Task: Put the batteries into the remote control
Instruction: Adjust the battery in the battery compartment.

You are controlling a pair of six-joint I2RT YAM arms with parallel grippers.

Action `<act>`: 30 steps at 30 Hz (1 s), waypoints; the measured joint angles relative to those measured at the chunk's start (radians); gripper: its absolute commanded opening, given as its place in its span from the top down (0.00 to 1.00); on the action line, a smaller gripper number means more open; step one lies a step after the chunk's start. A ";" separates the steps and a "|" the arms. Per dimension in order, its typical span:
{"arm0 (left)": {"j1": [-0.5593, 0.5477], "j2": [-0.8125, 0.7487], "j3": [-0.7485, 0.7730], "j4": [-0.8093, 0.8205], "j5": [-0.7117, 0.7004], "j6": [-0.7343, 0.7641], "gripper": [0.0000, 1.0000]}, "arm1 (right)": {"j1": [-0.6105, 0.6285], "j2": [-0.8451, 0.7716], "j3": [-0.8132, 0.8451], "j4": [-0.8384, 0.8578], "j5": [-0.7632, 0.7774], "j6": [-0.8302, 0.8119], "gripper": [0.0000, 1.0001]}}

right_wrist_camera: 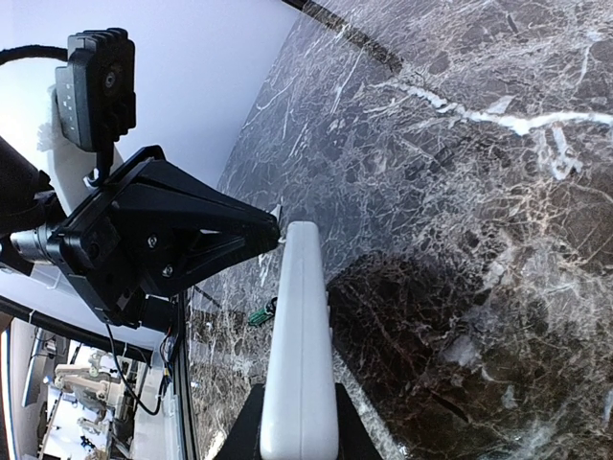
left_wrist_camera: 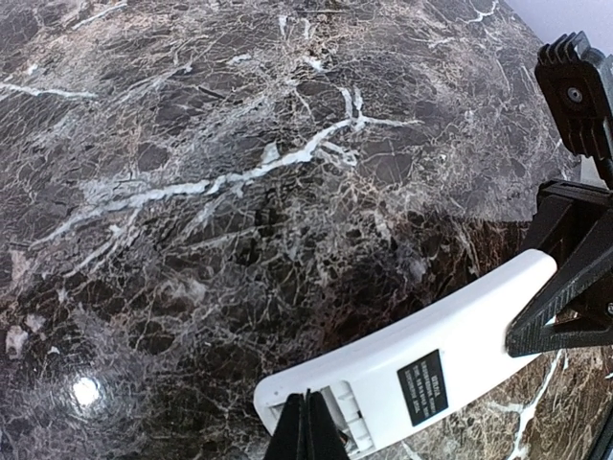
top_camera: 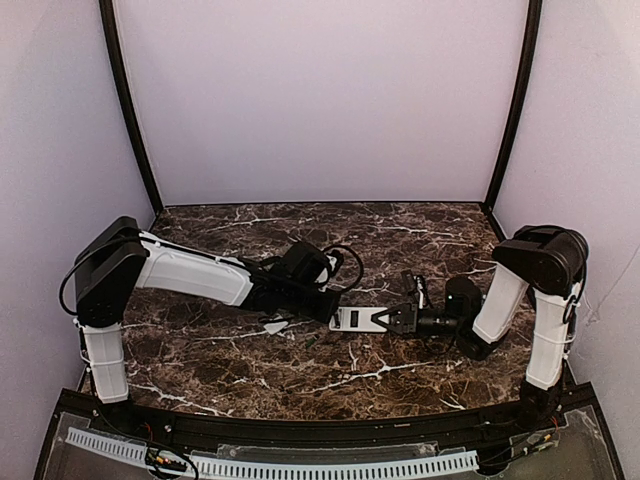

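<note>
One remote control (top_camera: 362,319) being pinched by the right hand (top_camera: 397,318), left hand (left_wrist_camera: 306,417) pressed together at its left end.

Soft, even light falls from above: the pale walls (top_camera: 320,100) glow bright and the marble table (top_camera: 400,225) stays dark. In the left wrist view a small glare spot sits on the marble, and a broad soft shadow lies beside the remote control (left_wrist_camera: 450,355). The right wrist view bends lines at its edges and blurs the remote control's near end
</note>
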 measured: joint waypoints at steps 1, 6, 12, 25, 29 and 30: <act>0.000 0.000 0.005 -0.006 -0.002 0.004 0.91 | 0.000 0.000 0.000 0.000 0.000 0.000 1.00; 0.000 -0.008 -0.002 -0.014 -0.006 0.003 0.76 | 0.000 -0.002 0.000 -0.002 0.001 -0.005 1.00; 0.000 -0.047 -0.047 -0.003 -0.005 -0.036 0.80 | 0.000 -0.047 0.000 -0.036 0.006 -0.036 1.00; 0.001 -0.047 -0.091 0.050 0.052 -0.158 0.84 | 0.014 -0.111 0.000 -0.074 0.042 -0.110 1.00; 0.002 -0.047 -0.108 0.079 0.052 -0.193 0.84 | 0.020 -0.113 0.000 -0.080 0.054 -0.123 1.00; 0.002 -0.047 -0.112 0.086 0.052 -0.201 0.84 | 0.020 -0.113 0.000 -0.082 0.054 -0.124 1.00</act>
